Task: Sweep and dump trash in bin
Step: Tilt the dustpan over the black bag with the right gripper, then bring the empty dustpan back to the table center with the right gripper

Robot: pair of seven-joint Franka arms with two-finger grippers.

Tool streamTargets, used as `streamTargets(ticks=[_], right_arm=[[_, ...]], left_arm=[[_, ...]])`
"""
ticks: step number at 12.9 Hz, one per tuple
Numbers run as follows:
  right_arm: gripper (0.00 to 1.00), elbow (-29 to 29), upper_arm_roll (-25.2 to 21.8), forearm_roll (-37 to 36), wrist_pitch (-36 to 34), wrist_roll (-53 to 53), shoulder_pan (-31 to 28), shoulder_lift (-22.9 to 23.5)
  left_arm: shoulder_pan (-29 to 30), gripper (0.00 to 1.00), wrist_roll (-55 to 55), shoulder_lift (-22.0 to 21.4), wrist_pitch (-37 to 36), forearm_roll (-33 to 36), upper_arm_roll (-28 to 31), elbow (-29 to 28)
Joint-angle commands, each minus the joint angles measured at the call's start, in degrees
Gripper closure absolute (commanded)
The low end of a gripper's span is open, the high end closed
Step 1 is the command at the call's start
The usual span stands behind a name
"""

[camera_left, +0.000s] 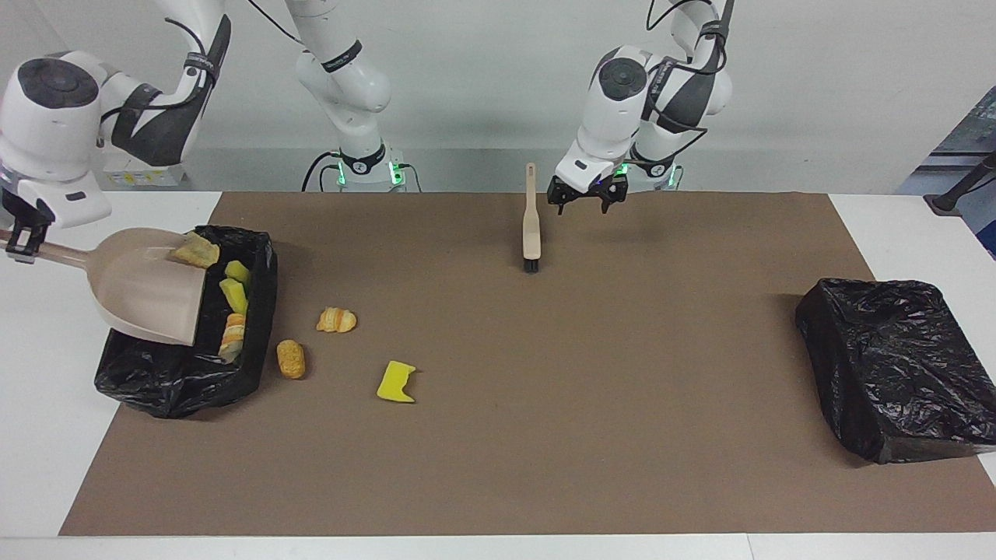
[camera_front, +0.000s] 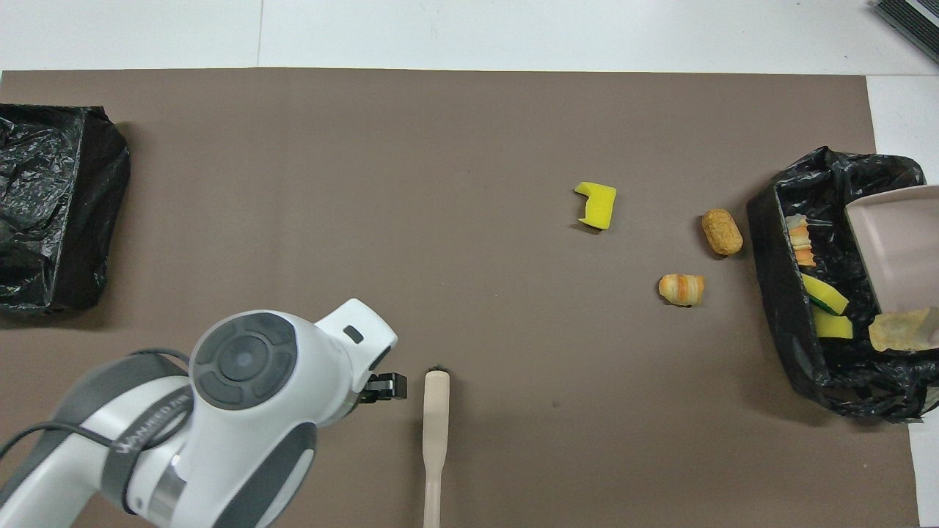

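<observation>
My right gripper (camera_left: 22, 243) is shut on the handle of the beige dustpan (camera_left: 148, 288), which is tipped steeply over the black-bagged bin (camera_left: 187, 377). Sponge and bread scraps of trash (camera_front: 823, 293) lie inside the bin, and one tan piece (camera_left: 194, 250) clings to the pan's lip. Loose trash rests on the brown mat beside the bin: a croissant piece (camera_left: 337, 320), a bread roll (camera_left: 291, 358) and a yellow sponge (camera_left: 396, 382). My left gripper (camera_left: 583, 204) hangs open beside the beige brush (camera_left: 532, 225), not touching it. The brush's bristle end is on the mat.
A second black-bagged bin (camera_left: 895, 365) sits at the left arm's end of the mat. The brush (camera_front: 434, 433) lies close to the robots, at the middle of the mat's near edge, with the left arm's bulk (camera_front: 242, 411) over the mat beside it.
</observation>
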Motion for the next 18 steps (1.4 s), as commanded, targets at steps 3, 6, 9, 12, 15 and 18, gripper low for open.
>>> streamTargets(ticks=[3, 6, 9, 12, 15, 18], right_arm=[[1.00, -0.5, 0.7, -0.6, -1.2, -2.9, -0.3, -2.8], [1.00, -0.6, 0.8, 6.4, -3.6, 0.0, 0.0, -2.8], [1.00, -2.0, 0.9, 15.3, -8.3, 8.5, 3.6, -3.6], [1.00, -3.8, 0.9, 19.1, -14.0, 26.7, 10.0, -3.6], [1.00, -5.7, 0.9, 24.7, -14.8, 41.8, 15.2, -2.8], [1.00, -5.8, 0.9, 29.2, -14.3, 59.5, 23.3, -0.9]], left_arm=[[10.8, 0.00, 11.5, 0.3, -7.2, 5.0, -0.6, 11.7], [17.2, 0.00, 23.2, 0.8, -11.4, 6.4, 0.2, 18.1], [22.3, 0.00, 30.1, 1.6, -14.2, 6.5, 0.3, 23.9], [24.2, 0.00, 30.2, 9.0, -22.7, 6.2, 0.5, 36.2], [24.0, 0.00, 30.3, 9.3, -23.9, 6.2, 0.5, 38.1], [24.1, 0.00, 30.2, 9.0, -24.3, 6.4, 0.4, 37.6]])
